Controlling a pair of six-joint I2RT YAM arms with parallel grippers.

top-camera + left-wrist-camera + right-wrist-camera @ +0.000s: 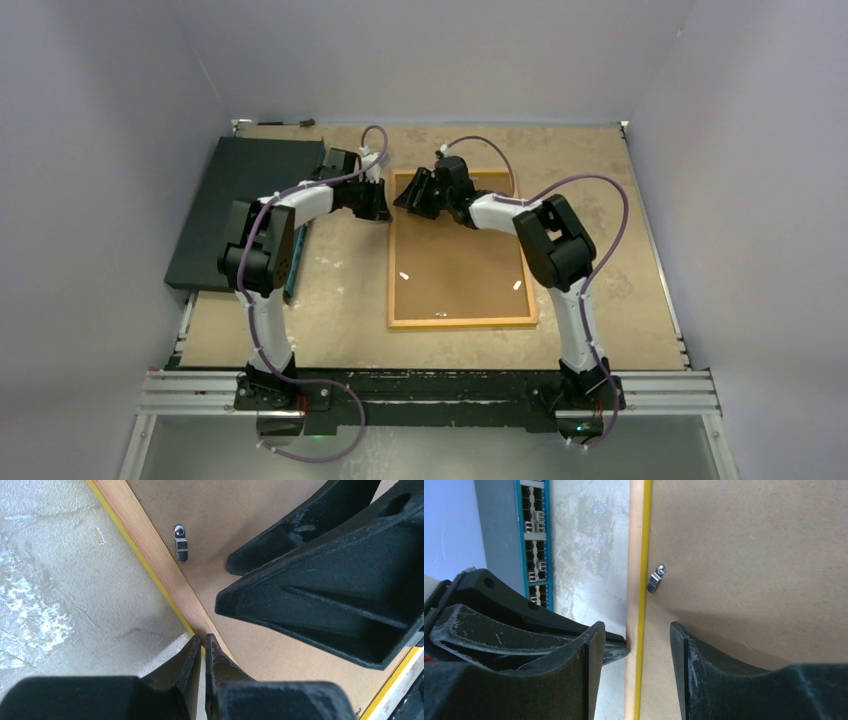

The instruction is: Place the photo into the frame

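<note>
The frame (460, 322) lies face down on the table, wood-toned back up, with a brown backing board (460, 260) set in it. A thin yellow edge runs along its rail (165, 575). My left gripper (202, 640) is at the frame's left rail near the far corner. Its jaws are pinched together on the rail's outer edge. My right gripper (634, 630) hovers open over the same rail (636, 555), one finger over the table and the other over the board. The photo is out of view.
Small metal turn clips (181, 544) (655, 579) sit on the backing board. A dark flat slab (250, 200) lies at the far left. A blue-edged box with rows of ports (531, 540) lies between the slab and the frame. White walls close in three sides.
</note>
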